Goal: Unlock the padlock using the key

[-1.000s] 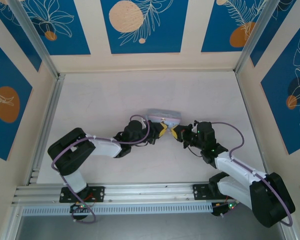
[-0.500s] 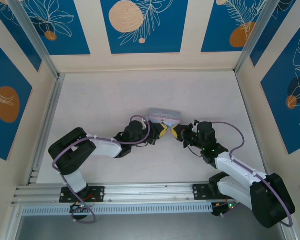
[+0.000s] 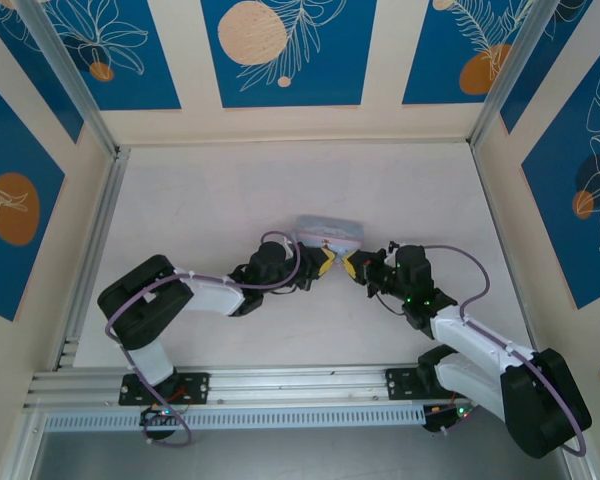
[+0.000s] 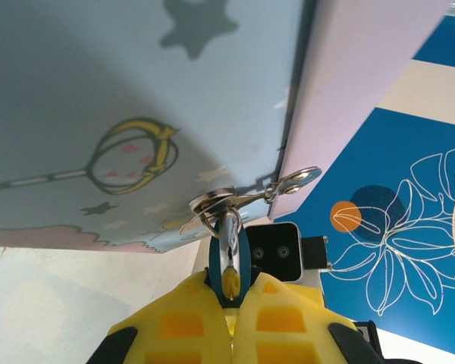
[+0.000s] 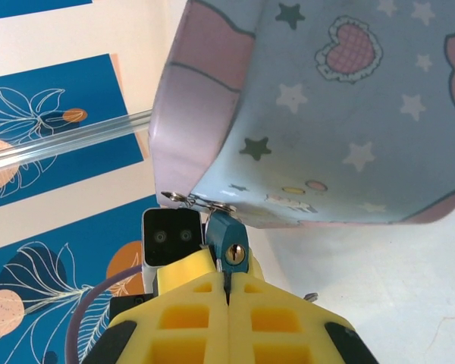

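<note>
The pale blue tin (image 3: pixel 328 232) with stars and pink trim stands mid-table, and both grippers meet at its near side. A small teal padlock (image 4: pixel 231 258) hangs by its silver shackle from the tin's metal clasp (image 4: pixel 212 205). My left gripper (image 4: pixel 231 292) is shut on the padlock's body. In the right wrist view the padlock (image 5: pixel 229 241) shows its brass keyhole (image 5: pixel 234 254). My right gripper (image 5: pixel 227 277) is shut, with the thin dark key (image 5: pixel 226 280) poking from between its pads, just below and left of the keyhole. In the top view the left gripper (image 3: pixel 323 262) and right gripper (image 3: pixel 352 266) are nearly touching.
The white table (image 3: pixel 210 200) is walled by blue-and-cream panels, with aluminium rails (image 3: pixel 90 240) along the left and near edges. Purple cables (image 3: pixel 450 255) loop over both arms. A small metal tip (image 5: pixel 309 297) shows beside my right finger.
</note>
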`<action>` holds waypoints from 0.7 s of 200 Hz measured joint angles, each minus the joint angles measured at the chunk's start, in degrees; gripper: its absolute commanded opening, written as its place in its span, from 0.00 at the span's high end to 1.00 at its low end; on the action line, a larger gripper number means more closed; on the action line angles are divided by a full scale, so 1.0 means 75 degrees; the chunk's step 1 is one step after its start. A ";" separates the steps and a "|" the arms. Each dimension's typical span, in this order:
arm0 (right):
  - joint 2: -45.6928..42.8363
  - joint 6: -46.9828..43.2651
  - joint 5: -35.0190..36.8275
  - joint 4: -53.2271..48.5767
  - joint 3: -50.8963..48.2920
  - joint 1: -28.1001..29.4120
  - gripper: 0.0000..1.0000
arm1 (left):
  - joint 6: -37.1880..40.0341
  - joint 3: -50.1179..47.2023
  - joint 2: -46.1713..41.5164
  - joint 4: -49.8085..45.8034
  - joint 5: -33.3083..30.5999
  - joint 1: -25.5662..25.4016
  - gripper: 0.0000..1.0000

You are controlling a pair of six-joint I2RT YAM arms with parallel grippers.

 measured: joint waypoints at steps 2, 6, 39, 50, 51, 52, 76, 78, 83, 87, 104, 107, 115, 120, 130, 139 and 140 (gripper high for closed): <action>-0.0012 0.0000 0.0000 -0.0003 -0.0009 0.0000 1.00 | 0.0000 0.0000 0.0000 0.0000 0.0000 0.0000 1.00; -0.0044 0.0000 0.0003 -0.0015 -0.0029 0.0000 1.00 | 0.0000 0.0000 0.0000 0.0000 0.0000 0.0000 1.00; -0.0096 0.0000 0.0000 -0.0093 -0.0096 0.0000 1.00 | 0.0000 0.0000 0.0000 -0.0006 -0.0003 0.0000 1.00; -0.0096 0.0000 0.0003 -0.0117 -0.0096 0.0000 1.00 | 0.0000 0.0000 0.0000 -0.0006 -0.0003 0.0000 1.00; -0.0096 0.0000 0.0003 -0.0119 -0.0096 0.0000 1.00 | 0.0000 0.0000 0.0000 -0.0006 0.0000 0.0000 1.00; -0.0096 0.0000 0.0003 -0.0119 -0.0096 0.0000 1.00 | 0.0000 0.0000 0.0000 -0.0009 0.0000 0.0000 1.00; -0.0096 0.0000 0.0003 -0.0119 -0.0096 0.0000 1.00 | 0.0000 0.0000 0.0000 -0.0009 0.0000 0.0000 1.00; -0.0096 0.0000 0.0003 -0.0119 -0.0096 0.0000 1.00 | 0.0000 0.0000 0.0000 -0.0012 0.0000 0.0000 1.00; -0.0096 0.0000 0.0003 -0.0117 -0.0096 0.0000 1.00 | 0.0003 0.0000 0.0000 -0.0012 -0.0003 0.0000 1.00; -0.0096 0.0000 0.0003 -0.0119 -0.0096 0.0000 1.00 | 0.0000 0.0000 0.0000 -0.0012 0.0000 0.0000 1.00; -0.0079 0.0000 0.0000 -0.0117 -0.0096 0.0000 1.00 | 0.0003 0.0000 0.0000 -0.0012 0.0000 0.0000 1.00; -0.0076 0.0000 0.0000 -0.0117 -0.0096 0.0000 1.00 | 0.0000 0.0000 0.0000 -0.0012 0.0000 0.0000 1.00; -0.0044 0.0000 0.0000 -0.0114 -0.0093 0.0000 1.00 | 0.0000 0.0000 0.0000 -0.0012 0.0000 0.0000 1.00; -0.0015 0.0000 0.0000 -0.0108 -0.0093 0.0000 1.00 | 0.0003 0.0000 0.0000 -0.0012 0.0000 0.0000 1.00; 0.0064 0.0000 -0.0003 -0.0099 -0.0093 0.0000 1.00 | 0.0003 0.0000 0.0000 -0.0015 0.0000 -0.0003 1.00; 0.0134 0.0000 -0.0003 -0.0085 -0.0093 0.0000 1.00 | 0.0003 0.0000 0.0000 -0.0017 0.0000 -0.0006 1.00; 0.0140 0.0000 -0.0003 -0.0085 -0.0093 0.0000 1.00 | 0.0000 0.0000 0.0000 -0.0017 0.0000 -0.0009 1.00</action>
